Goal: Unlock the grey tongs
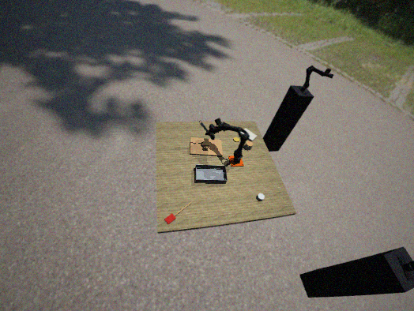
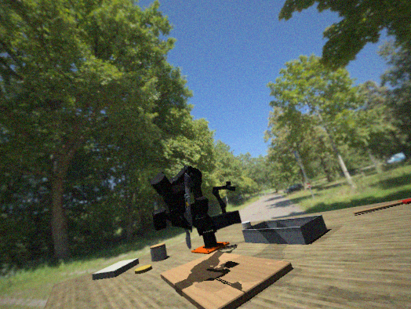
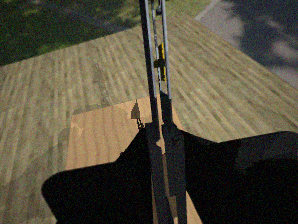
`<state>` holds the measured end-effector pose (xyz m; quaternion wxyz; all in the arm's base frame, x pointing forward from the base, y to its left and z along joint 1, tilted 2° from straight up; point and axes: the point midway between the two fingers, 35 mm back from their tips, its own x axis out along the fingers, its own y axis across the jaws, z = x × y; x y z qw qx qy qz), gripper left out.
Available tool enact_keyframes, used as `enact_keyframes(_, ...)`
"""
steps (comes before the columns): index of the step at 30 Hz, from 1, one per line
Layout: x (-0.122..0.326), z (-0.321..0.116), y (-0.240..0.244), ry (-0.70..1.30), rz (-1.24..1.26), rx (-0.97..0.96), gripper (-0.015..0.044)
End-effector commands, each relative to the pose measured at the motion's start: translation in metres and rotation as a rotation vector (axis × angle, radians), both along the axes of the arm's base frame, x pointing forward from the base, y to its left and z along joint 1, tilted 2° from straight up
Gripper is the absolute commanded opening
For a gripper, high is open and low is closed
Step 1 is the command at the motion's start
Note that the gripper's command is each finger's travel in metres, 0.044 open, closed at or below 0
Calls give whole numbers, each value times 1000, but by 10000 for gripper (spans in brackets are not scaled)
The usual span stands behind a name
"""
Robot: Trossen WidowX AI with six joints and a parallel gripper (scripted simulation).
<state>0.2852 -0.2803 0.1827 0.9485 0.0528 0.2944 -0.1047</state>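
My gripper (image 1: 209, 134) (image 3: 153, 130) is shut on the grey tongs (image 1: 203, 126) (image 2: 188, 239) (image 3: 148, 55) and holds them in the air. In the wrist view their long thin arms run forward from between the fingers, close together, with a yellow part between them. In the exterior view they hang steeply, partly against the dark arm; which end is lower is unclear. The wooden board (image 1: 194, 150) (image 2: 264, 267) (image 3: 97, 145) lies flat on the table below, with the arm's shadow on it. The roasting tin (image 1: 210, 182) (image 2: 270, 236) holds no tongs.
Beyond the board lie a white slab (image 1: 250, 135) (image 2: 118, 268), a yellow disc (image 1: 236, 140) (image 2: 143, 269) and a dark round pot (image 1: 248, 146) (image 2: 158, 253). A white cup (image 1: 261, 196) stands past the tin. A red spatula (image 1: 170, 219) lies near the table's corner.
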Motion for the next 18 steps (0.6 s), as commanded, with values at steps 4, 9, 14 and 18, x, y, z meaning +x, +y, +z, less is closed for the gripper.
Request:
enact_keyframes(4, -9, 6, 8, -104, 17, -46, -150)
enact_keyframes(9, -16, 6, 15, -166, 33, -78, -150)
enact_keyframes(14, -23, 6, 23, -225, 51, -111, -150)
enact_keyframes(18, -28, 6, 29, -263, 65, -134, -150)
